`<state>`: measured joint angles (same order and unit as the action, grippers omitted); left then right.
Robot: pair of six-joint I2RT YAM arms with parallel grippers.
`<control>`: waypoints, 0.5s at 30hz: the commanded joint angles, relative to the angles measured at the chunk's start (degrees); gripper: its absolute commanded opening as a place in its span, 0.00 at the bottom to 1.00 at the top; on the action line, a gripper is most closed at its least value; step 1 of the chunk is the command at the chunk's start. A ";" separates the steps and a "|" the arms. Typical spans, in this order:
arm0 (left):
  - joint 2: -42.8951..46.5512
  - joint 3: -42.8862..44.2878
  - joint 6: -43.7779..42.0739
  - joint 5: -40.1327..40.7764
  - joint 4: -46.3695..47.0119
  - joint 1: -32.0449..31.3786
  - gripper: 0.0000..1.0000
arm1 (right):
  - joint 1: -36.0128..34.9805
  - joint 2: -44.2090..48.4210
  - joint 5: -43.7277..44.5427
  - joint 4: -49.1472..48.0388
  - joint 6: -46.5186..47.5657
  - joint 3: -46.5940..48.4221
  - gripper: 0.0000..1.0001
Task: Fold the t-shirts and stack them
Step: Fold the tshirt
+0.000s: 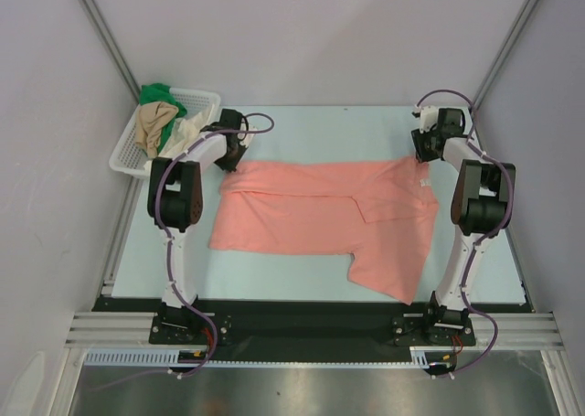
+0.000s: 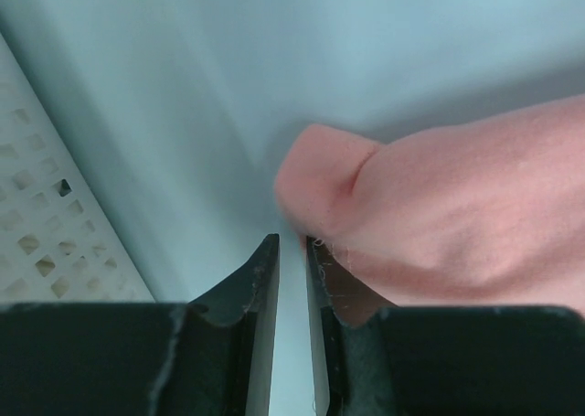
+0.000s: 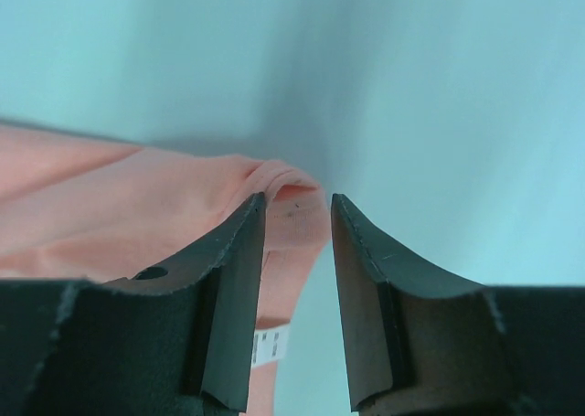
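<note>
A salmon-pink t-shirt [image 1: 320, 215] lies spread on the pale table, one flap folded over at its right half. My left gripper [image 1: 230, 160] is at the shirt's far left corner. In the left wrist view its jaws [image 2: 292, 242] stand a narrow slit apart with only table between them, and the pink cloth [image 2: 457, 206] bulges just past the right finger. My right gripper [image 1: 422, 151] is at the far right corner, open [image 3: 297, 201], with the shirt's rolled edge [image 3: 292, 183] and white tag [image 3: 270, 345] lying between the fingers, ungripped. Green [image 1: 160, 93], tan [image 1: 155, 123] and cream [image 1: 189, 128] t-shirts sit bunched in the basket.
The white lattice basket [image 1: 123, 155] stands at the table's far left corner, close beside my left gripper, and its wall [image 2: 37, 242] fills the left of the left wrist view. Grey walls enclose the table [image 1: 302, 123] on three sides.
</note>
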<state>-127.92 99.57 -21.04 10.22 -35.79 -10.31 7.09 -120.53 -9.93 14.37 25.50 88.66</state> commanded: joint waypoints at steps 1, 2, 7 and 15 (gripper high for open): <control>-1.98 2.12 0.03 1.21 -0.16 0.46 0.23 | -0.24 -3.04 -0.52 -0.75 0.34 3.27 0.39; -2.16 2.12 0.03 1.47 -0.07 0.29 0.23 | -0.24 -3.39 -0.70 -0.49 1.04 3.53 0.36; -1.72 0.63 0.12 2.00 0.11 0.37 0.22 | 0.03 -5.85 -2.54 3.99 1.40 6.25 0.31; -2.07 -0.17 0.21 2.61 0.63 0.29 0.21 | 0.29 -5.77 -2.99 4.09 1.75 5.29 0.00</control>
<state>-128.49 100.07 -21.04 11.86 -35.29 -10.35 7.27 -125.54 -12.45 17.47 27.03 92.49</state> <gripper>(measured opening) 0.216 0.013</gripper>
